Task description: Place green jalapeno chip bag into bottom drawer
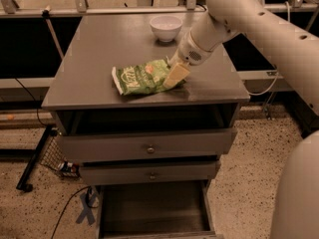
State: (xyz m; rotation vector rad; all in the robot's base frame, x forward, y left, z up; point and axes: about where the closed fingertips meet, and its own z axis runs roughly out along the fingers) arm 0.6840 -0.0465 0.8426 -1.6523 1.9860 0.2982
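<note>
The green jalapeno chip bag (142,77) lies flat on the grey cabinet top (94,54), near its front edge. My gripper (172,79) reaches down from the upper right and its pale fingers (175,74) rest at the bag's right end. The bottom drawer (152,209) stands pulled out at the foot of the cabinet, with a dark inner floor and nothing in it.
A white bowl (166,27) stands at the back of the cabinet top. Two upper drawers with brass knobs (150,148) are closed above the bottom drawer. My white arm (259,29) crosses the right side. Cables and a wire rack (55,158) lie on the floor at left.
</note>
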